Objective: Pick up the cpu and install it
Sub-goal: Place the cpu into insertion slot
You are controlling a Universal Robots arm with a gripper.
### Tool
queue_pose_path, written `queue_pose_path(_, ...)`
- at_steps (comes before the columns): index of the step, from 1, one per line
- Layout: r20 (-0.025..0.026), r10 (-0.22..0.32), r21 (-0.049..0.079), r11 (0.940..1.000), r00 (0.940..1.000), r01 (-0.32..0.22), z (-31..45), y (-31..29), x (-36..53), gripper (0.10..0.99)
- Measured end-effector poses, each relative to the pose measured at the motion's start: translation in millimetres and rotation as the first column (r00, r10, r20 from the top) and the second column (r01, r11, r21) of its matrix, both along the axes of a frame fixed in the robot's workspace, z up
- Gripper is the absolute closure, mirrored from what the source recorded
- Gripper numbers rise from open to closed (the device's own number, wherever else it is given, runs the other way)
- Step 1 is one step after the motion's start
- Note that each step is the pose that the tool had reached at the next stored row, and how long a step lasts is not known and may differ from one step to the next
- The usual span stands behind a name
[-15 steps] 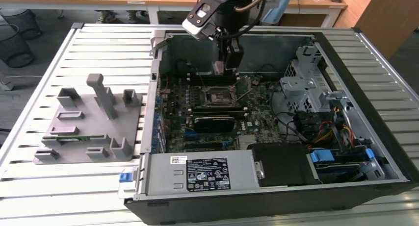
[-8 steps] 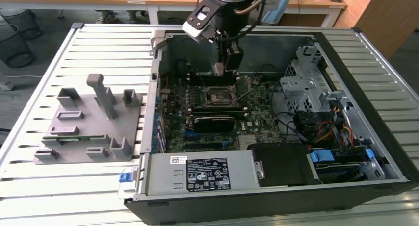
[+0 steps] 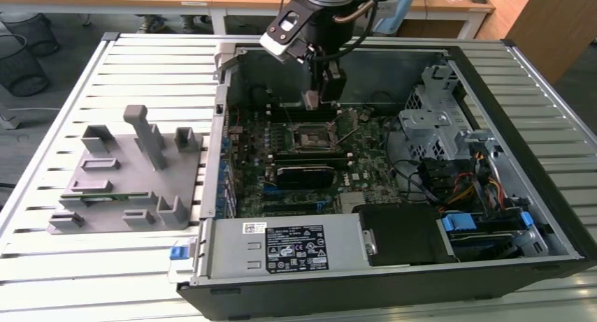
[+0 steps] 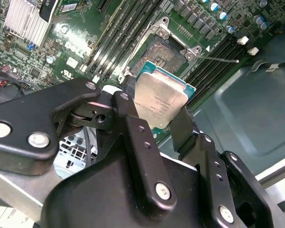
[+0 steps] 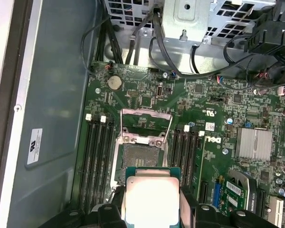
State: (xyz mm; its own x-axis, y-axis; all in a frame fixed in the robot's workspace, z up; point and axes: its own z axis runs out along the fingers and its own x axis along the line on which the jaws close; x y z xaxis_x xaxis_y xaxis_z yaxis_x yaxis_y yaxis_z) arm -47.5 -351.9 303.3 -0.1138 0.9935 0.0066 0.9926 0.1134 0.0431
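**Cpu clamped in the gripper, clear of the open socket**

In the exterior view, the grey fixture (image 3: 131,172) lies well apart from the socket (image 3: 312,135), on the exterior view's left, outside the computer case (image 3: 373,297). The gripper (image 3: 317,102) hangs over the board just beside the socket. In the second wrist view its black fingers (image 4: 133,128) press on opposite edges of the cpu (image 4: 159,97). The chip is held near the socket but not seated in it, and the socket's frame is flipped open. The metal drive cage (image 3: 434,112) stands to the exterior view's right of the socket.

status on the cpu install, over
Gripper shut on the cpu, held over the motherboard. Socket open, load plate up, cpu not yet seated. Nothing seen between them.
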Motion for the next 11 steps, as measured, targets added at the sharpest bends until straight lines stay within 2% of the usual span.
queue_pose_path(7, 0.0, 0.0, 0.0, 1.0, 1.0, 0.0, -3.3, 0.0, 0.0, 0.549)
queue_pose_path(11, 0.0001, 0.0, 0.0, 1.0, 1.0, 0.0, -8.5, 0.1, 0.0, 0.549)
